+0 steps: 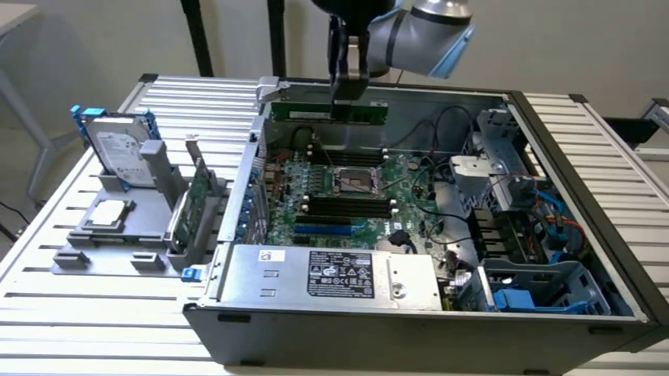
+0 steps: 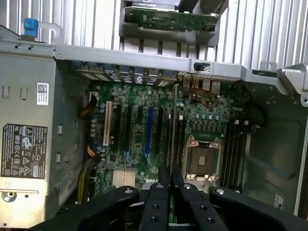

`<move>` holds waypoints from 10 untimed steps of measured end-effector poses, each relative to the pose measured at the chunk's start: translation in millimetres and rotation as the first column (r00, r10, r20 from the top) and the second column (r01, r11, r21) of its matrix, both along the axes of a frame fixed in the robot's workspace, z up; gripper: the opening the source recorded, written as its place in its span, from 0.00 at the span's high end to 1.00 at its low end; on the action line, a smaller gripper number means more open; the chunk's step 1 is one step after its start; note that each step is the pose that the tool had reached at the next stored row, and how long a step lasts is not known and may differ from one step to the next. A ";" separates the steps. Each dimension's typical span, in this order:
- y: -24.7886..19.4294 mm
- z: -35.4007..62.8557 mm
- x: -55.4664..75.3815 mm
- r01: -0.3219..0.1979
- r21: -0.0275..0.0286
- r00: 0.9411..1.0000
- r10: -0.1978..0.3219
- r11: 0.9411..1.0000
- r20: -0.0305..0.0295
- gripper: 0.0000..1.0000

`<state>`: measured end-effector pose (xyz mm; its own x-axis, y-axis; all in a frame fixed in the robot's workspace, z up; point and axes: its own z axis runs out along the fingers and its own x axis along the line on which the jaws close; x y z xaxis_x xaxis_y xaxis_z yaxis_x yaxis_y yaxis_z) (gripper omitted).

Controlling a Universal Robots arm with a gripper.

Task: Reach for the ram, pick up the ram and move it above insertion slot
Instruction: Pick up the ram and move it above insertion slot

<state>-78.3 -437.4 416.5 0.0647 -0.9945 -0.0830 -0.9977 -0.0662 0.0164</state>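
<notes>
Arm (image 1: 418,27) cut off at exterior view's 12 o'clock edge. Gripper (image 1: 347,98) covers ram (image 1: 361,112) mid-section. PSU label (image 2: 23,151) print too small to read; case (image 1: 585,149) clipped at 3 o'clock.

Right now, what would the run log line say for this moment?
fingers: shut on memory stick | memory stick: lifted, edge-on over open computer case | below: motherboard | upright card: in stand outside case

The exterior view looks down at an angle from in front of the open computer case (image 1: 439,313), far enough back to take in the slatted surface (image 1: 94,305) around it. The wrist view looks nearly straight down from close above, past the gripper (image 2: 171,180). Both views share the motherboard (image 1: 350,196) and the power supply (image 1: 329,276).
</notes>
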 end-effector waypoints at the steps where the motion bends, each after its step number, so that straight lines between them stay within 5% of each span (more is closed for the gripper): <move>1: 3.9 -1.4 2.4 0.000 0.000 1.000 0.000 1.000 0.000 0.86; 10: 38.2 -12.2 20.8 0.000 -0.002 1.000 0.000 1.000 0.000 0.86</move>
<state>-57.5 -399.2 404.3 0.0647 -0.9946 -0.0806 -0.9977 -0.0662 0.0166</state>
